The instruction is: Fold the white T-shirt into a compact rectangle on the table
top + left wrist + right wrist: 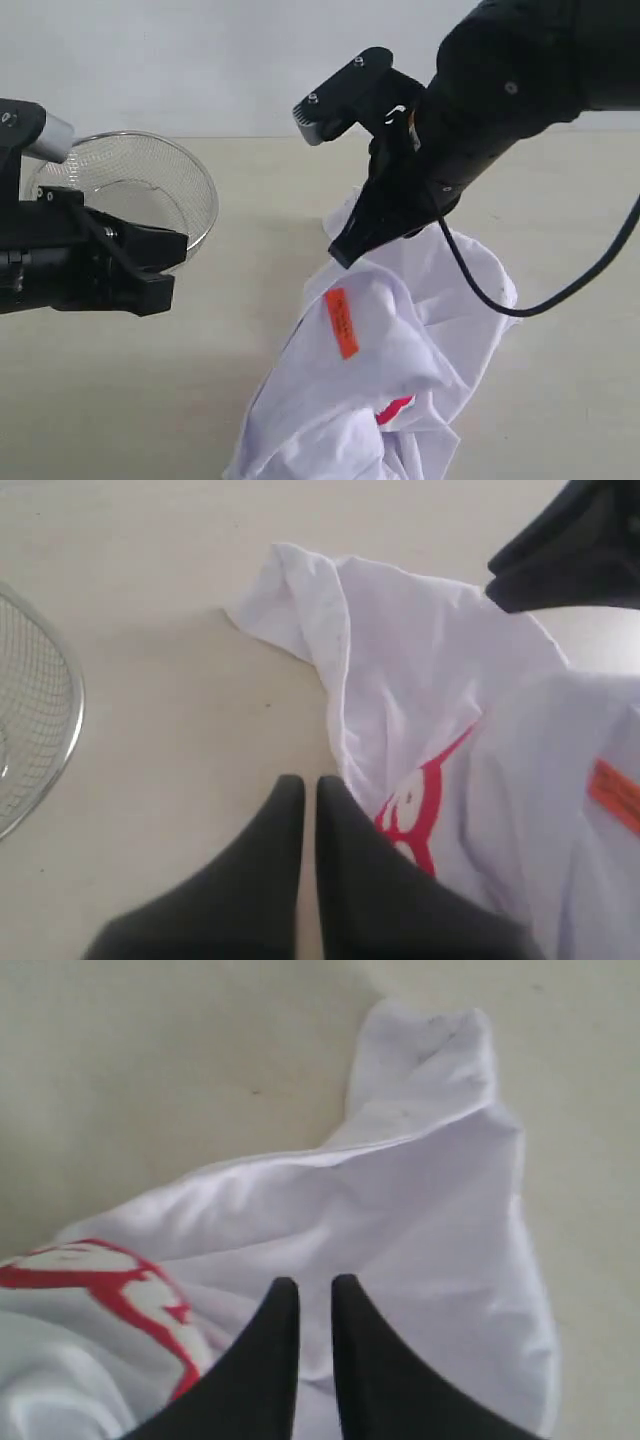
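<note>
**Exterior view:** A bare beige table (240,400) runs back to a plain pale wall (150,60). A wire basket (192,190) stands at the far left. The shirt (420,330) lies crumpled right of centre, near the front edge, white and bunched, with an orange tag (341,322) facing up and a scrap of red showing. The left gripper (172,270) hangs high beside the basket. The right gripper (342,255) tips down well above the shirt.

**Left wrist view:** The left gripper (308,782) is pressed together and holds nothing, above the table (160,680) just beside the shirt (420,680). Red lettering (420,810) shows in the folds.

**Right wrist view:** The right gripper (315,1282) is drawn almost together over the shirt (400,1200). I cannot tell whether any cloth is caught.
</note>
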